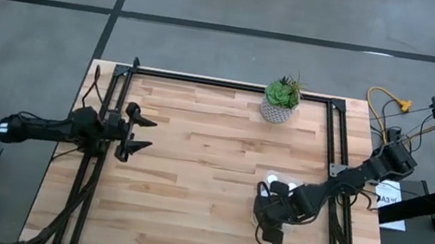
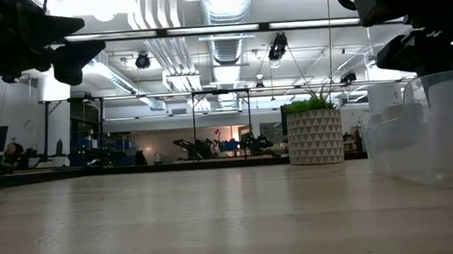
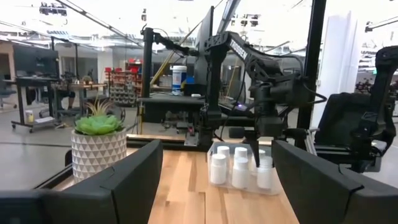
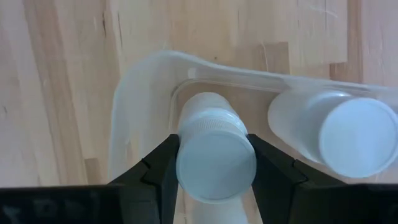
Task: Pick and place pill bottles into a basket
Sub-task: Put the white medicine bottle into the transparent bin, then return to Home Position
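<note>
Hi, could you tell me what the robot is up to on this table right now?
The right gripper is shut on a white pill bottle, holding it upright inside a corner of the clear plastic basket. Another pill bottle already stands in the basket beside it, and the left wrist view shows several more there. The left gripper waits open at the table's left side. A potted plant sits at the far edge.

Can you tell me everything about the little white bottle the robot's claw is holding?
The bottle is a small white plastic tube shape with a round, flat white cap that has tiny ridges around its edge. It stands upright, seen from straight above. The right gripper squeezes it just under the cap, one dark finger on each side. It sits in a corner of the clear plastic bin, on the wooden table. Another white bottle stands close beside it in the same bin, not touching.
</note>
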Robot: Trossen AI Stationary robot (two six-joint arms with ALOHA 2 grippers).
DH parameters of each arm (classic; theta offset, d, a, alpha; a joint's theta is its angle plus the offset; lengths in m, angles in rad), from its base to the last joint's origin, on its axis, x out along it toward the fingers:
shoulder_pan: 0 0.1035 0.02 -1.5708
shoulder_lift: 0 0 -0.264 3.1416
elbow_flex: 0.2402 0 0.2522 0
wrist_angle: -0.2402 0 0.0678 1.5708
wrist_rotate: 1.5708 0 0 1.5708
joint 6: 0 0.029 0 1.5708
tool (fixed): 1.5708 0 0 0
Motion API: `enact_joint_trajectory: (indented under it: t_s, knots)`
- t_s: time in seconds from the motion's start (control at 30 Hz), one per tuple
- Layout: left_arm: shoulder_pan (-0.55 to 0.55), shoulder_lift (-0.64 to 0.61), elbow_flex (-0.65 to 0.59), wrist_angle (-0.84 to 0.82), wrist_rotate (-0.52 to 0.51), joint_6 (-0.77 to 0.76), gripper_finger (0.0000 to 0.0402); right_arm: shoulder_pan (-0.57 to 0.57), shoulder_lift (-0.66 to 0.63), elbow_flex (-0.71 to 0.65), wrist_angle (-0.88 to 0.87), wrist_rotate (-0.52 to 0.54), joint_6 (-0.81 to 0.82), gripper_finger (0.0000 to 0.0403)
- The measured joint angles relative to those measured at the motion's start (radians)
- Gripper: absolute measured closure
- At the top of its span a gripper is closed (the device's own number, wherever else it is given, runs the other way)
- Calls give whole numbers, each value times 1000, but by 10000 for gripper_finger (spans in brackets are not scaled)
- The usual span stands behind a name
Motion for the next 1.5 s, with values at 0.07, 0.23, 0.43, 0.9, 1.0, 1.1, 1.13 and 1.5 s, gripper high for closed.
enact_joint_trajectory:
  t_s: [0.07, 0.23, 0.43, 0.9, 1.0, 1.1, 1.13, 1.5]
  knots:
    - [0, 0, 0, 1, 0, 0, 114, -9, 0, -3, 10, 0, -9, 261]
    - [0, 5, 0, 2, 0, 0, 114, -30, 1, -4, 19, 1, -62, 261]
    - [0, 13, -1, 1, 0, 1, 114, -35, 1, -4, 21, 0, -99, 261]
    - [0, 20, -2, 2, -1, 1, 114, -35, 2, -5, 36, -10, -72, 119]
    - [0, 18, -2, 2, -1, 1, 114, -35, -7, -5, 38, -23, -63, 119]
    - [0, 20, -2, 1, -1, 1, 114, -34, -22, -5, 40, -43, -64, 123]
    - [0, 20, -2, 2, -1, 1, 114, -33, -31, -5, 44, -46, -65, 125]
    - [0, 23, -2, 2, -1, 1, 114, -32, -216, -5, 267, -37, -142, 141]
